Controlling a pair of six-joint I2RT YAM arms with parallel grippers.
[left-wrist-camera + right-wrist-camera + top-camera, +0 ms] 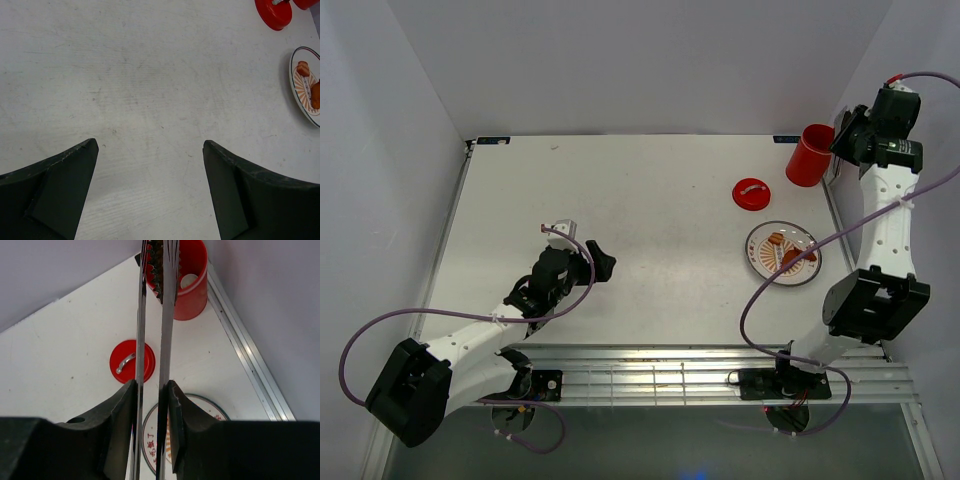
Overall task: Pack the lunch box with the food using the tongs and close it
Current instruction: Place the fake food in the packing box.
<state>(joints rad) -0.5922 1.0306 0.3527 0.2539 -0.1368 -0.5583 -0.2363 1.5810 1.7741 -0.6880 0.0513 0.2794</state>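
My right gripper (151,385) is shut on the silver tongs (141,325), both slim arms squeezed between its fingers. The tong tips pinch a brown piece of food (157,267) over the mouth of the open red lunch box (192,295). In the top view the lunch box (808,157) stands at the far right with the right gripper (845,135) beside it. Its red lid (752,193) lies flat on the table. More food (782,241) lies on the patterned plate (810,272). My left gripper (150,145) is open over bare table, far to the left.
The table's metal right edge (250,365) and the grey wall run close beside the lunch box. The lid (131,361) sits between the lunch box and the plate (212,404). The left wrist view catches the lid (274,12) and the plate (300,95) at its right edge.
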